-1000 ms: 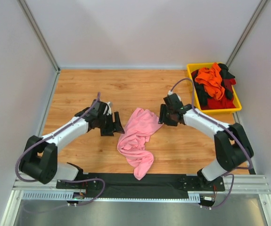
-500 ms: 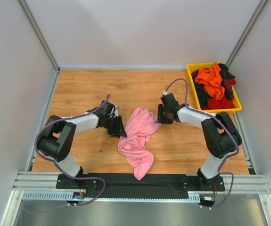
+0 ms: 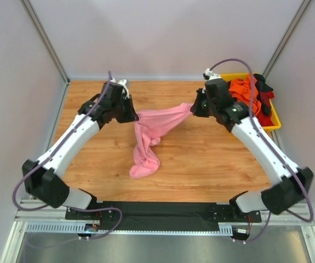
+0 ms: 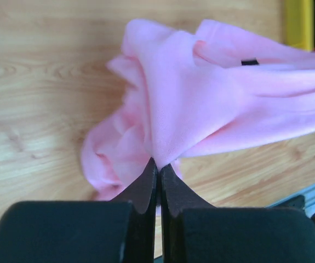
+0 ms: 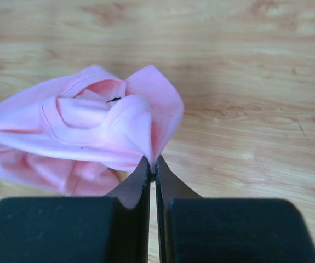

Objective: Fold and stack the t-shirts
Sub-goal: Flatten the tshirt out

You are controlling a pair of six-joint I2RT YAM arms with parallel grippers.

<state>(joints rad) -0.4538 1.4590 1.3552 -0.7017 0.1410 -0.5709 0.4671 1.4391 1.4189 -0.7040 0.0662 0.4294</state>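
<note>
A light pink t-shirt [image 3: 152,131] hangs between my two grippers above the wooden table, its lower part trailing down to the boards. My left gripper [image 3: 134,115] is shut on the shirt's left edge; in the left wrist view its fingertips [image 4: 158,164] pinch a fold of the pink t-shirt [image 4: 212,104]. At the shirt's right end my right gripper [image 3: 192,108] is also shut on the cloth, and its wrist view shows the pink t-shirt [image 5: 91,126] bunched at the gripper [image 5: 152,163]. Orange, red and black t-shirts [image 3: 247,98] lie heaped in the bin.
A yellow plastic bin [image 3: 272,112] stands at the back right corner, close behind my right arm. Grey walls enclose the table [image 3: 201,159] on three sides. A black rail with both arm bases runs along the near edge.
Both grippers have closed on the pink t-shirt and risen toward the back of the table. The shirt has gone from a crumpled heap to a stretched, hanging strip.
</note>
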